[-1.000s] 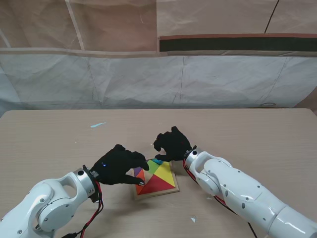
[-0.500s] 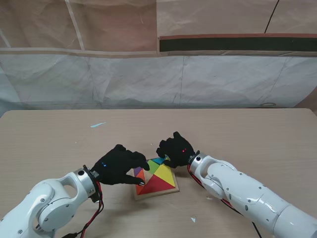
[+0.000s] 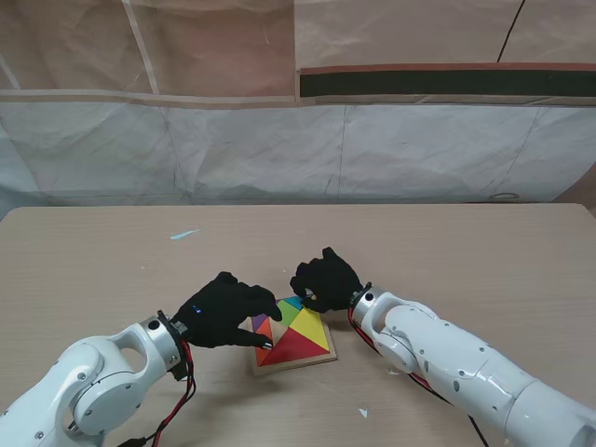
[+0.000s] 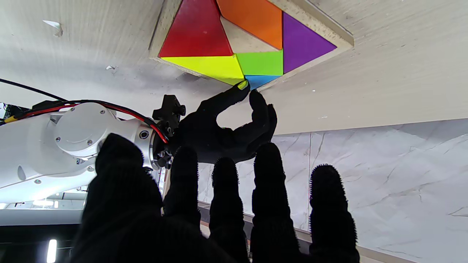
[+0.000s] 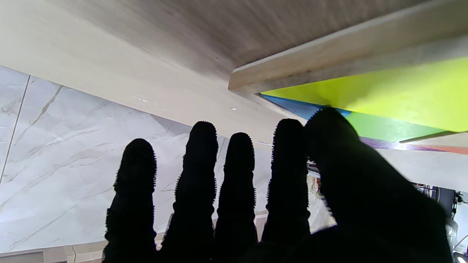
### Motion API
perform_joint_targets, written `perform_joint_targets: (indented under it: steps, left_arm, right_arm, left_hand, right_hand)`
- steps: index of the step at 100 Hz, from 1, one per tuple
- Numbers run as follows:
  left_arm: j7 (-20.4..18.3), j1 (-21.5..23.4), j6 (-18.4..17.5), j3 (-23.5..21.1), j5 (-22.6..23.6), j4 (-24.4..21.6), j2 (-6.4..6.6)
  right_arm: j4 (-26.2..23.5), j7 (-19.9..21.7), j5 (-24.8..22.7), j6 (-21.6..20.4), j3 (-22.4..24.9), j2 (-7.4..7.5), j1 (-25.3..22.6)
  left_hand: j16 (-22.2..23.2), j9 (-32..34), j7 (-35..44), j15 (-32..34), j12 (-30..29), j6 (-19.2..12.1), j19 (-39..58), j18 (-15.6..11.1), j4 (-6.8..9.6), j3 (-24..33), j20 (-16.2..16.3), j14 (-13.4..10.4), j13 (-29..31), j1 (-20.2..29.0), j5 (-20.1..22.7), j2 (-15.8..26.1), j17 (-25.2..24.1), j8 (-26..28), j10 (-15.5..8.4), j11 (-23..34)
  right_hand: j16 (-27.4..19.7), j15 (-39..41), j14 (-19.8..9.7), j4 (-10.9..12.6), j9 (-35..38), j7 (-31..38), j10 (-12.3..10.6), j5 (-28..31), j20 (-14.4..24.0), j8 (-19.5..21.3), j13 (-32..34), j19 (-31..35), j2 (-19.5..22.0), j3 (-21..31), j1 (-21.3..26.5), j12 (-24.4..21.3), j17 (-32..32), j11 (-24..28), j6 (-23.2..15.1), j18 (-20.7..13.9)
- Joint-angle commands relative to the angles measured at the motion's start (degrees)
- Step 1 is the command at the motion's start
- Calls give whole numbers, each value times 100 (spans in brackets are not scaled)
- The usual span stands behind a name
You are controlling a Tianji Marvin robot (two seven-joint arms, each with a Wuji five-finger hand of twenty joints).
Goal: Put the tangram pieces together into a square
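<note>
At the tray's [image 3: 296, 365] far corner, blue piece [image 4: 260, 79] is touched by right hand [image 3: 324, 280]; left hand [image 3: 222, 312] is held spread, empty.

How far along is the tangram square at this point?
Mostly done: the red, yellow, green, purple and orange pieces lie in the tray. In hand: the right hand has its fingertips at the blue piece in the tray's far corner. The left hand hovers above the tray's left edge. Left: a bare triangular gap beside the orange piece.
</note>
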Motion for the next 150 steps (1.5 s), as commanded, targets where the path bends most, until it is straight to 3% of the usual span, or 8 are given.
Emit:
perform_joint_targets:
  steps: [1, 35, 56, 80, 102, 106, 129, 150]
  left_arm:
    - [-74, 28, 31, -16, 8, -23, -13]
    - [-75, 5, 14, -17, 11, -9, -11]
    - [-41, 15, 7, -39, 38, -11, -15]
    - [120, 144, -29, -169, 164, -51, -30]
    - [440, 192, -35, -285, 215, 2, -69]
    - [509, 182, -38, -299, 222, 17, -77]
    - [783, 152, 21, -440, 120, 56, -131]
    - [1004, 221, 222, -698, -12, 48, -192]
  right_arm:
    - [-62, 85, -41, -77, 19, -12, -59]
    - [-542, 225, -265, -220, 652, 106, -439]
    - [-662, 412, -76, -422, 882, 61, -507]
    - [-929, 589, 94, -687, 1401, 62, -857]
    - [-1804, 546, 225, -1043, 2817, 54, -1949]
    - [-1997, 551, 291, -1097, 3071, 40, -2153]
    - [-3072, 526, 612, -1254, 4336, -52, -3203]
    - [-3518, 439, 833, -1319, 5073, -123, -3787]
  left_hand:
    - [77, 57, 44, 96, 5, -25, 135, -38, 105, -23, 65, -109, 110, 307, 259, 206, 41, 55, -94, -62]
    - [74, 51, 41, 89, 3, -22, 135, -38, 105, -23, 65, -111, 103, 303, 258, 210, 41, 52, -92, -66]
    - [74, 47, 37, 88, 2, -26, 135, -38, 106, -23, 65, -107, 99, 301, 252, 213, 41, 51, -85, -67]
    - [57, 13, -52, 45, -3, -11, 108, -50, 130, -15, 52, -114, 23, 243, 97, 316, 18, 13, -121, -80]
    - [15, -154, -289, -72, -34, -94, 5, -10, 151, -33, 6, -88, -197, 91, -249, 385, -97, -87, -99, -172]
    - [8, -186, -340, -96, -38, -108, -11, -5, 151, -35, -2, -90, -245, 57, -316, 406, -115, -104, -129, -190]
    - [-14, -317, -543, -181, -53, -169, -79, 46, 156, -44, -37, -74, -395, -124, -509, 481, -188, -151, -112, -272]
    - [-18, -362, -704, -228, -62, -199, -128, 139, 165, -47, -65, -60, -437, -274, -599, 543, -214, -173, -112, -336]
  right_hand:
    - [39, 68, -79, -155, 61, -16, -65, 114, -177, -68, 99, 132, 175, -100, 238, -116, -22, 50, -1, -523]
    - [-6, -53, 88, 36, -18, -623, 154, -46, -165, -445, -79, 66, 614, -531, 151, -171, -228, -246, 442, -400]
    - [-156, -533, 343, 540, -551, -3775, 465, -774, -65, 201, -594, -237, 2553, -2203, -27, -499, -685, -1142, 1668, -264]
    - [-506, -1463, 523, 578, -968, -4954, 735, -1477, -228, 252, -1077, -679, 3545, -2821, -1266, -985, -1196, -1954, 2276, -154]
    - [-666, -1838, 584, 655, -749, -5016, 810, -1234, -389, 416, -1019, -891, 3295, -2577, -1410, -1094, -1345, -2202, 2206, -132]
    - [-614, -1891, 578, 646, -676, -5044, 818, -1168, -451, 570, -977, -868, 3012, -1764, -1870, -992, -1346, -2272, 2188, -131]
    - [-561, -1827, 621, 672, -446, -4778, 818, -862, -464, 734, -809, -904, 2501, -1304, -1783, -904, -1202, -2187, 2092, -160]
    - [-384, -1618, 637, 668, -305, -4543, 778, -710, -270, 935, -634, -748, 2215, -1016, -1802, -755, -918, -2097, 1972, -121]
